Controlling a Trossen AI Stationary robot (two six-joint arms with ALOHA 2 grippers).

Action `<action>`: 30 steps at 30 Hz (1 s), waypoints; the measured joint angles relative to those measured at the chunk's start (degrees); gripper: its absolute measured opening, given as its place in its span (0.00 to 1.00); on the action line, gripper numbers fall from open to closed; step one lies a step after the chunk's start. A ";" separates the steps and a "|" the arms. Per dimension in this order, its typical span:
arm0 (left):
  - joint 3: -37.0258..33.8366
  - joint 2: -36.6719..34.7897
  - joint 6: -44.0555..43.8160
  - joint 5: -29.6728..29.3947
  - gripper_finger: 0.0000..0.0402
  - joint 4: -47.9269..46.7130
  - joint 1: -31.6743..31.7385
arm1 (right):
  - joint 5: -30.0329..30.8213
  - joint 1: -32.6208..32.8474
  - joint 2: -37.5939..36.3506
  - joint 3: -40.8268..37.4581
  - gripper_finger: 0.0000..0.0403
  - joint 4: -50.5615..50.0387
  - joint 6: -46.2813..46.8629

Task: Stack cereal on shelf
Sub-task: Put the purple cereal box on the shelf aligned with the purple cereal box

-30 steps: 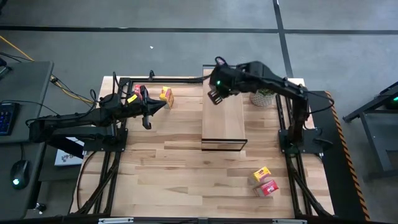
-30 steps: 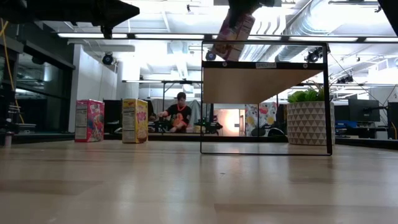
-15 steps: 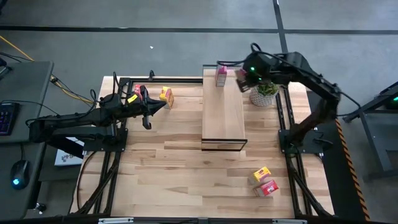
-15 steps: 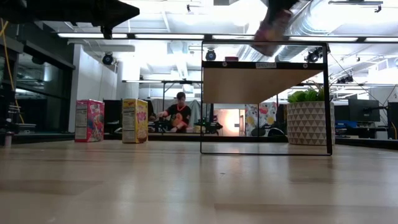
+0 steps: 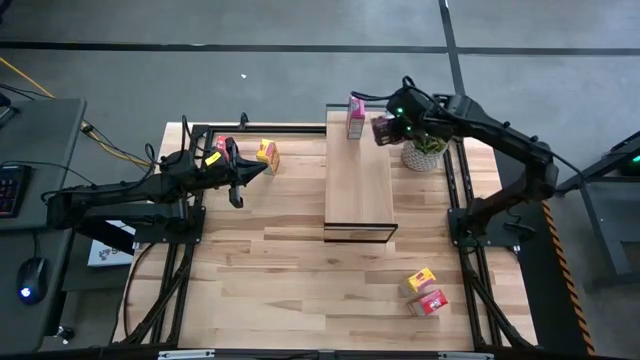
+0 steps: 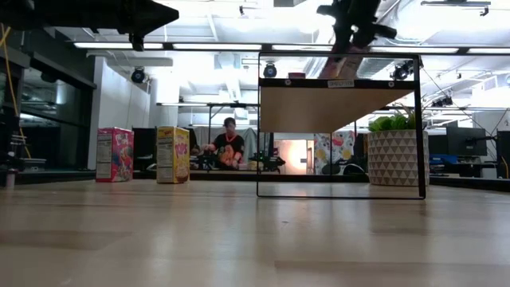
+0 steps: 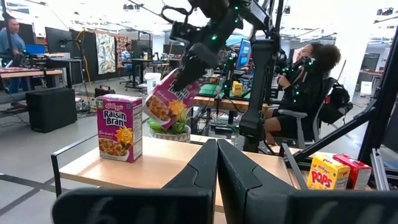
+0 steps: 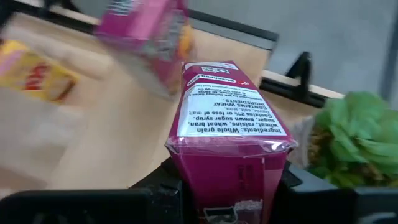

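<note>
I work in a robotics lab set in a big open office hall. Beyond my planked surface (image 5: 300, 270) I see exposed ducts and strip lights on the ceiling (image 6: 239, 60), rows of desks with monitors (image 7: 50, 40), and a seated person (image 7: 305, 93) at a workstation. A keyboard (image 5: 8, 185) and mouse (image 5: 30, 275) sit on a side desk, cables (image 5: 110, 145) trailing across the grey floor (image 5: 250, 60).

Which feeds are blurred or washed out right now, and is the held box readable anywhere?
Right wrist view: the held pink box is sharp, its ingredient panel readable, while the standing pink box and yellow box behind smear with motion blur. Low view: ceiling lights glare white, leaving the right gripper a dark silhouette. Left wrist view: crisp. High view: evenly lit.
</note>
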 joint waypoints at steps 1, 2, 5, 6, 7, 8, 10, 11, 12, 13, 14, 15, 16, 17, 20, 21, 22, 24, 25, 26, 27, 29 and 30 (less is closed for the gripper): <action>0.00 -0.02 0.00 0.00 0.01 0.00 0.00 | 0.55 -0.49 0.28 0.00 0.27 -0.66 0.00; 0.00 0.00 0.00 0.00 0.01 -0.04 0.00 | 0.90 -1.04 0.46 0.00 0.27 -0.84 0.17; 0.00 -0.02 0.02 -0.02 0.01 -0.02 0.00 | 0.89 -2.39 0.50 0.09 0.27 -0.43 2.64; 0.00 -0.01 0.03 -0.03 0.01 -0.03 0.00 | 0.24 -2.65 0.69 0.13 0.27 -0.10 2.82; 0.00 -0.02 0.04 -0.04 0.01 -0.04 -0.01 | -0.79 -2.76 0.91 0.15 0.27 0.37 2.84; 0.00 -0.01 0.03 -0.04 0.01 -0.04 -0.01 | -1.79 -2.80 1.11 0.15 0.27 0.54 2.84; 0.00 0.00 0.04 -0.06 0.01 0.00 0.00 | -2.14 -2.83 1.74 0.15 0.27 0.38 3.37; 0.00 -0.02 0.04 -0.07 0.01 -0.04 -0.01 | -2.07 -2.83 2.22 0.17 0.27 0.33 4.53; 0.00 -0.02 0.04 -0.07 0.01 -0.02 0.00 | -1.75 -2.86 2.81 0.17 0.27 0.16 5.77; 0.00 -0.01 0.02 -0.07 0.01 0.00 0.00 | -1.57 -2.89 3.39 0.17 0.27 0.01 6.33; 0.00 -0.01 0.02 -0.07 0.01 -0.01 0.00 | -1.57 -2.90 3.95 0.17 0.27 0.06 6.26; 0.00 -0.02 0.03 -0.07 0.01 -0.02 -0.01 | -1.45 -2.92 4.37 0.17 0.27 0.18 6.03; 0.00 -0.02 0.04 -0.07 0.01 -0.01 0.00 | -1.43 -2.94 4.67 0.17 0.27 0.13 5.98; 0.00 -0.01 0.04 -0.07 0.01 -0.02 0.00 | -1.33 -3.01 4.97 0.17 0.27 0.01 5.94; 0.00 -0.02 0.07 -0.04 0.01 0.00 0.00 | -1.08 -3.00 5.42 0.17 0.27 0.31 5.84; 0.00 -0.01 0.08 -0.04 0.01 -0.02 -0.01 | -1.08 -3.02 5.42 0.17 0.27 0.48 5.82; 0.00 0.00 0.09 -0.07 0.01 -0.02 0.00 | -1.12 -3.02 5.40 0.17 0.27 0.75 5.82; 0.00 -0.01 0.09 -0.04 0.01 0.00 -0.01 | -1.23 -3.02 5.41 0.20 0.27 1.17 5.83; 0.00 0.00 0.11 -0.04 0.01 0.00 0.00 | -1.29 -3.02 5.42 0.20 0.27 1.17 5.82; 0.00 -0.01 0.10 -0.04 0.01 -0.02 0.00 | -1.32 -3.02 5.42 0.20 0.27 1.17 5.82; 0.00 0.00 0.11 -0.04 0.01 -0.02 0.00 | -1.34 -3.02 5.40 0.20 0.27 1.17 5.82; 0.00 0.00 0.11 -0.04 0.01 0.00 0.00 | -1.28 -3.02 5.59 0.20 0.27 1.29 5.82; 0.00 0.00 0.11 -0.04 0.01 0.00 -0.02 | -1.28 -3.00 5.69 0.20 0.27 1.41 5.82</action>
